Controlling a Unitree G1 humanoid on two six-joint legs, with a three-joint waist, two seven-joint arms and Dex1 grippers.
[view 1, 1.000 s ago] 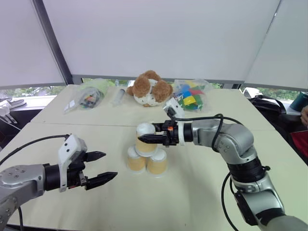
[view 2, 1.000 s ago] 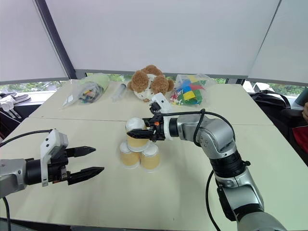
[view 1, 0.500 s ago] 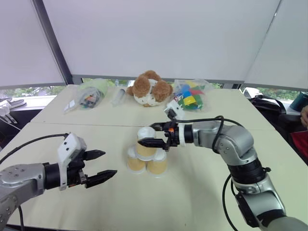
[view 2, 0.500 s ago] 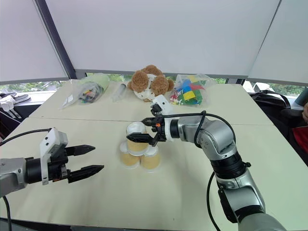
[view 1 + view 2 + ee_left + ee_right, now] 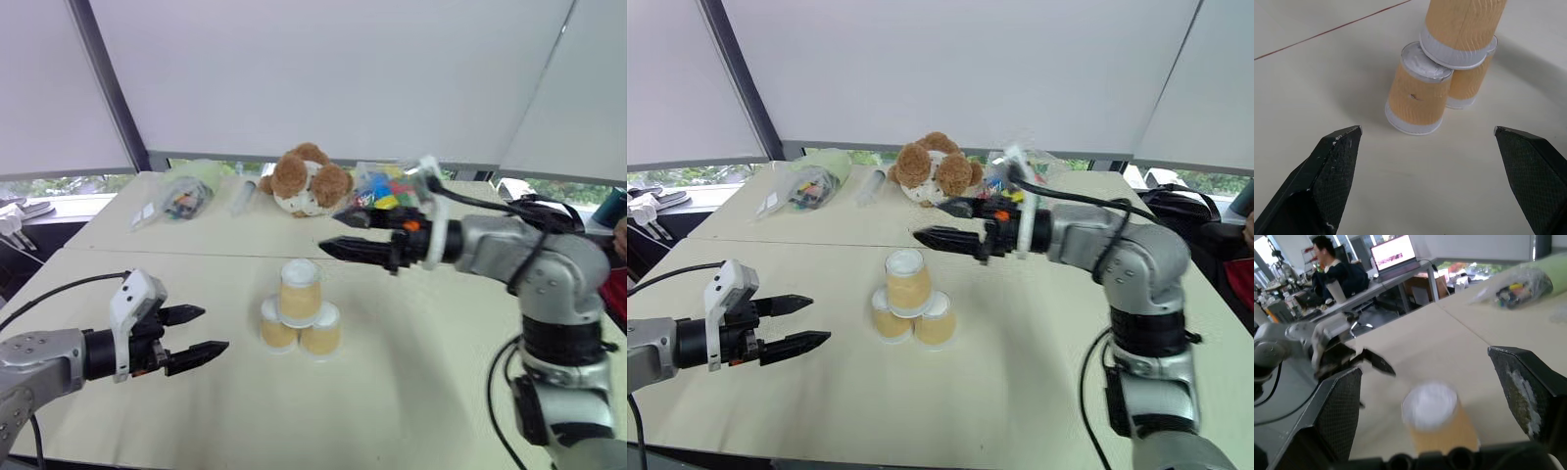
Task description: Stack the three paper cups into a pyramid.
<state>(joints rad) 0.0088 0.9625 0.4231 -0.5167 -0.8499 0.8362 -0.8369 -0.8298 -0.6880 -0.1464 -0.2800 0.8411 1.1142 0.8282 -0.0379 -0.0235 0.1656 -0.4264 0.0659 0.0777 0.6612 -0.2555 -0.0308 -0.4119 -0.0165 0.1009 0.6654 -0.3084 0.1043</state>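
Observation:
The three paper cups form the pyramid mid-table: two tan-yellow cups [image 5: 277, 330] [image 5: 321, 333] side by side with a third cup [image 5: 299, 289] resting on them, all white end up. My right gripper [image 5: 333, 233] hangs open above and to the right of the top cup, clear of it, pointing left. My left gripper [image 5: 211, 330] is open near the table, left of the stack and apart from it. In the left wrist view the stack [image 5: 1418, 95] stands beyond my open fingers [image 5: 1334, 161]. The right wrist view has the top cup [image 5: 1435, 418] below its spread fingers.
At the back of the table lie a brown teddy bear [image 5: 306, 181], a clear bag of colourful blocks [image 5: 387, 193] and another bag [image 5: 181, 196]. A dark bag [image 5: 544, 211] sits off the right edge. A person [image 5: 1332, 262] sits at a desk far off.
My right gripper opened, let go of the top cup and drew back up and to the right. The cup stays on the two lower ones. The left gripper barely moved.

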